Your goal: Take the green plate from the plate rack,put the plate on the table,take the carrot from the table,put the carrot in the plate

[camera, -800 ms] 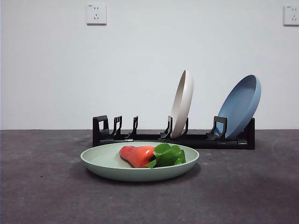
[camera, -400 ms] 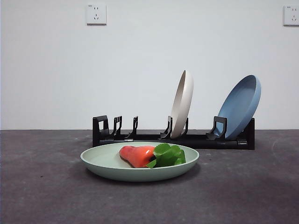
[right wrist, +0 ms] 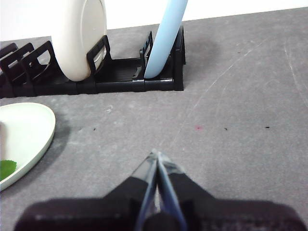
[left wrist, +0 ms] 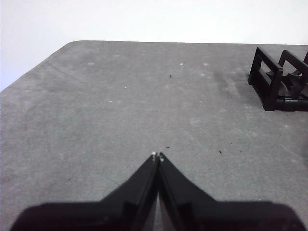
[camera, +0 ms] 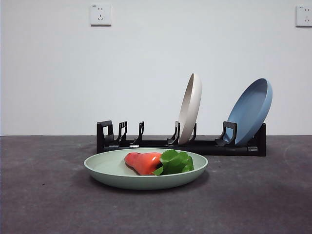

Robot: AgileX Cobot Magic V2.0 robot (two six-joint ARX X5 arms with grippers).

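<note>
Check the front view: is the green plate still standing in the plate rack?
No, the green plate lies flat on the table before the plate rack, holding the carrot.

I see bare table (camera: 44,195) on both sides of the green plate (camera: 112,170); behind it the plate rack (camera: 146,144), cream plate (camera: 190,108) and blue plate (camera: 251,111) block passage.
</note>
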